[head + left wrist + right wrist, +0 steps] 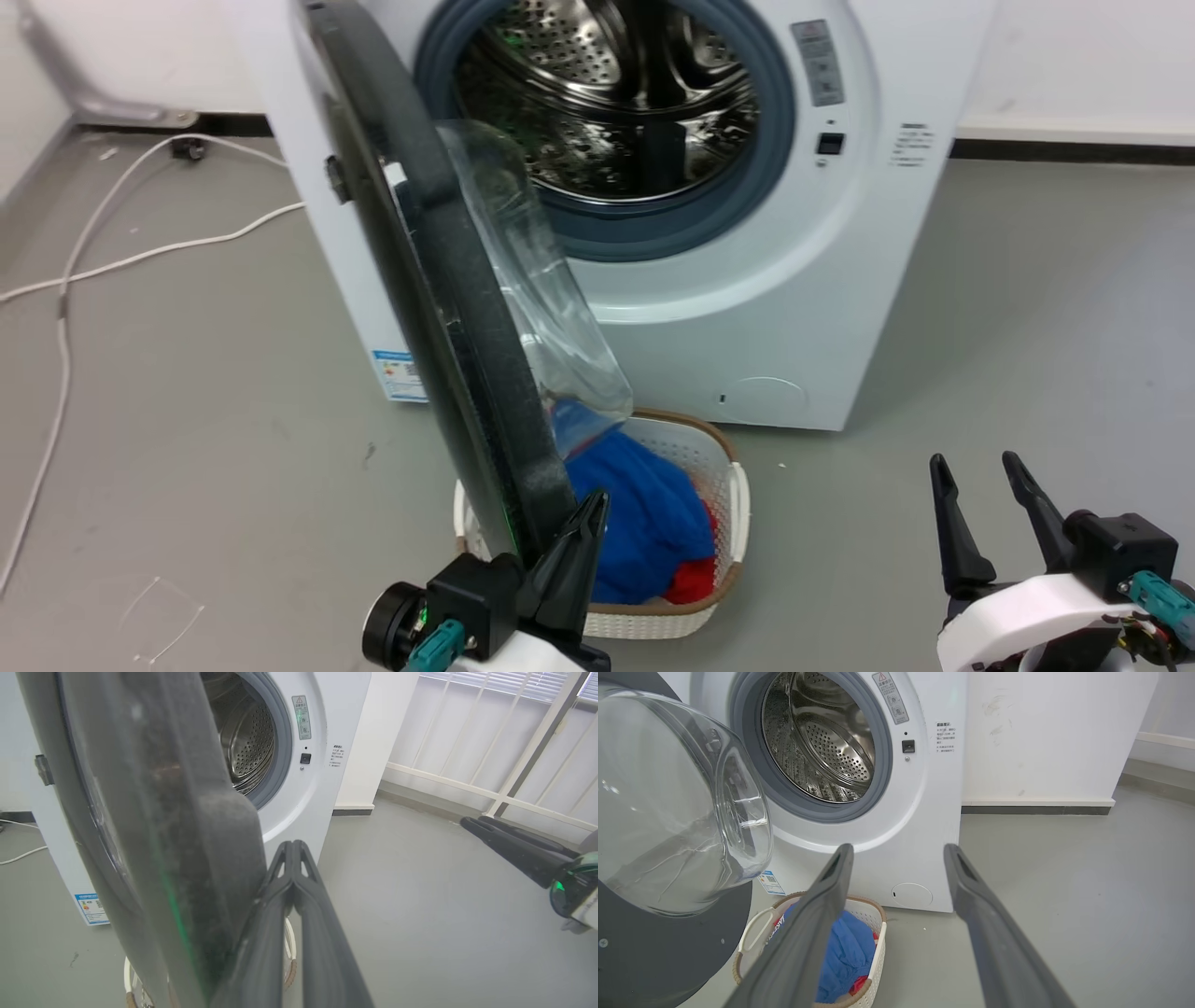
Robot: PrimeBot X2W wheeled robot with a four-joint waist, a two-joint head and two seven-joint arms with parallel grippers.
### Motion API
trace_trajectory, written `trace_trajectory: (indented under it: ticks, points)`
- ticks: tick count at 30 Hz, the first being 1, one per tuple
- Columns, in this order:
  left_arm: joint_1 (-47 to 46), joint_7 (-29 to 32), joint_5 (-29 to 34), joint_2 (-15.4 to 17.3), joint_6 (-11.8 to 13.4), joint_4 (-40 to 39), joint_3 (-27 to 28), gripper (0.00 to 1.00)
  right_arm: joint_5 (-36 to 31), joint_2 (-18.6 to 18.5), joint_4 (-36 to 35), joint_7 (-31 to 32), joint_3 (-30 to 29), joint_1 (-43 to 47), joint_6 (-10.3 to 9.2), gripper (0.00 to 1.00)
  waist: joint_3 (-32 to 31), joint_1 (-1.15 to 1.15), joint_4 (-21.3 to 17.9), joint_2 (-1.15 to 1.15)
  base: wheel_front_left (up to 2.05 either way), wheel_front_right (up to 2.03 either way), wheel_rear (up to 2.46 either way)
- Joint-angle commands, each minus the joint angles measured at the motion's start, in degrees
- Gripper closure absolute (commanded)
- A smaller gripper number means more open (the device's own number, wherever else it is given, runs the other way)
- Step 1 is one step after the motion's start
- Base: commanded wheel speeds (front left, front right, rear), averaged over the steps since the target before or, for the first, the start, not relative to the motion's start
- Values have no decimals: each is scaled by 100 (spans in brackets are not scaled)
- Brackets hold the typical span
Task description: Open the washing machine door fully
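You get no readable words in any view. On the washing machine [924, 826] front, upper middle of the right wrist frame, a grey label [890, 696] carries a red warning triangle, but its lines are too small to read. Just right of it, small black print [944, 737], illegible. Left of centre in the head frame, a blue sticker [400, 373] low on the machine's side, text blurred.

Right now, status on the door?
Left gripper jaws shut, at washing machine door rim. Right gripper open, clear. Door swung out, edge-on to head camera. Laundry basket on floor below it.
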Motion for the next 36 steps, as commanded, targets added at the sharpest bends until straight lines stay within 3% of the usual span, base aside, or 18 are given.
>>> trace_trajectory:
  ticks: [1,11,21,28,36]
  points:
    - [110,23,28,84,95,-102,84,100,-11,12,-27,14,-24,85,-1,0,26,0,277,0,0,0,0]
    - [331,41,-38,240,383,-465,321,100,-65,12,-196,66,-146,50,-1,0,149,0,1292,0,0,0,0]
    - [351,-187,-265,407,530,-229,832,100,-77,12,-413,179,-195,-54,-1,0,316,0,2139,0,0,0,0]
    - [285,-367,-508,654,526,70,1340,100,-109,12,-534,240,-158,-132,-1,0,402,0,2300,0,0,0,0]
    - [-57,-533,-1008,1033,369,495,2203,100,-195,11,-690,338,-143,-246,-1,0,602,0,2144,0,0,0,0]
